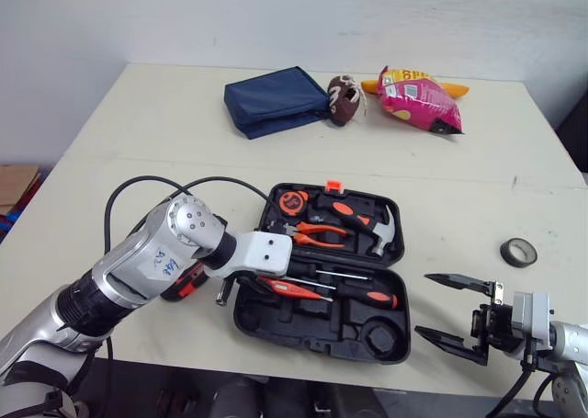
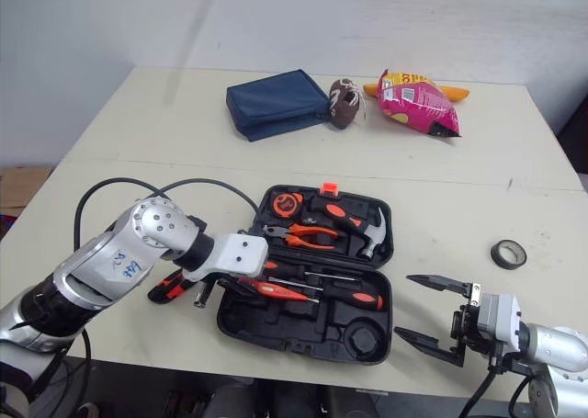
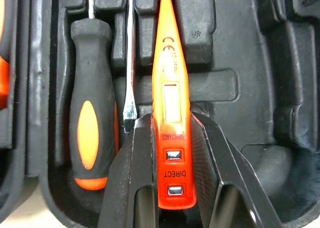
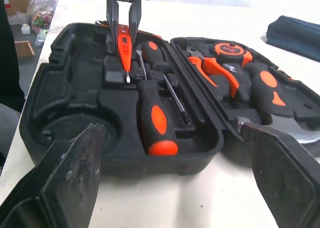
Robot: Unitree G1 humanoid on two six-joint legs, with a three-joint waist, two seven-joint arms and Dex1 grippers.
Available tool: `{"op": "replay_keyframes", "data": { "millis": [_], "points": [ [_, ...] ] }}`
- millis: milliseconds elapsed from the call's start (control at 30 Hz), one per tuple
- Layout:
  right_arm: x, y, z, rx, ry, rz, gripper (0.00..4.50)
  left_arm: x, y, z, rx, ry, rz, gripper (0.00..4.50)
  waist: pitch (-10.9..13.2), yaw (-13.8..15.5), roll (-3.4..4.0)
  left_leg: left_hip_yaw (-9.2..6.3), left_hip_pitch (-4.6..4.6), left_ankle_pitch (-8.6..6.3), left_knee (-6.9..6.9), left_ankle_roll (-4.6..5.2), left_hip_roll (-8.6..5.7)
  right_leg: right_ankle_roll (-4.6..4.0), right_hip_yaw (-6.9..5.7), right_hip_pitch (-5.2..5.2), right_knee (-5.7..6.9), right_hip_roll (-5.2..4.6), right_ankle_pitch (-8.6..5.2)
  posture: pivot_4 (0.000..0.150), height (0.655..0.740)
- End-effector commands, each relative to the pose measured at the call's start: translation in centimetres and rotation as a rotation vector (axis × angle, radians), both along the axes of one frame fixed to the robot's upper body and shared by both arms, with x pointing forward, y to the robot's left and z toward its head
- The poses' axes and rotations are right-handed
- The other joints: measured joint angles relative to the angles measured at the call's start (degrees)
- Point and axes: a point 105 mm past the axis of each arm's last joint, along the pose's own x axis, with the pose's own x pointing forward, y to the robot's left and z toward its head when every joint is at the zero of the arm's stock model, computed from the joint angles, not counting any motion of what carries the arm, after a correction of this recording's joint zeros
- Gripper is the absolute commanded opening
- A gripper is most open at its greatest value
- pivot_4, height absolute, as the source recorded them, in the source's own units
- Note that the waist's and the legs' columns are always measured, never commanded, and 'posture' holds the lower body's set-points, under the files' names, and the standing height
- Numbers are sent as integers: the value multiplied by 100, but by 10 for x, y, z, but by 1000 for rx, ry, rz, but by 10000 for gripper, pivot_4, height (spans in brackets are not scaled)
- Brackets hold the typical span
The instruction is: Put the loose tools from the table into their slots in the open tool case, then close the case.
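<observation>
I'm pinching the orange voltage tester (image 3: 170, 62) in my left gripper (image 3: 171, 119), lengthwise over the open tool case (image 1: 246, 315), parallel to the seated screwdrivers (image 3: 92, 112) (right gripper (image 1: 423, 304) hanging wide open beside the case).

Tool case (image 1: 312, 333) lies on the table (image 1: 138, 115), tape roll (image 1: 519, 252) right, seemingly a loose tool (image 2: 170, 287) left.

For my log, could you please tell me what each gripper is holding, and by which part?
Left gripper: orange voltage tester pen, pinched at its handle's rear end. Right gripper: open, empty.
</observation>
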Motion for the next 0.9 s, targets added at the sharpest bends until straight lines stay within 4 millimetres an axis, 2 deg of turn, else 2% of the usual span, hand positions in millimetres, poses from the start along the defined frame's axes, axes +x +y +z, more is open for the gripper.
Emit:
{"op": "replay_keyframes", "data": {
  "millis": [33,300,500,533,800,900],
  "points": [
    [-3,-1,3,3,-17,7,45000,-2,0,-3,11,-5,-5,2868,0,6,0,0,0,1,0,-1,0,0,0,-1,2,0,0,1500,7400],
    [-5,-2,2,2,-16,8,45000,0,3,-11,47,7,9,2868,0,8,0,-1,1,1,1,-1,0,0,0,1,3,0,0,1500,7400],
    [-5,0,3,5,-16,9,45000,2,-4,-5,9,-21,-5,2868,0,11,0,-1,2,1,1,0,-1,0,0,2,5,-2,0,1500,7400],
    [-4,1,4,5,-15,10,45000,2,-6,-1,-4,-37,-13,13039,0,18,0,-1,2,1,2,0,-1,0,0,2,5,-2,0,1500,7400],
    [-2,9,11,8,-11,18,45000,-14,-1,20,-17,-11,-42,13039,0,2,0,-1,0,1,2,0,0,0,0,0,6,-1,0,1500,7400],
    [1,15,16,11,-12,21,45000,-11,-1,24,-71,-19,-15,13039,0,14,1,-1,1,2,2,-1,-1,0,0,1,7,-3,0,1500,7400]
  ]
}}
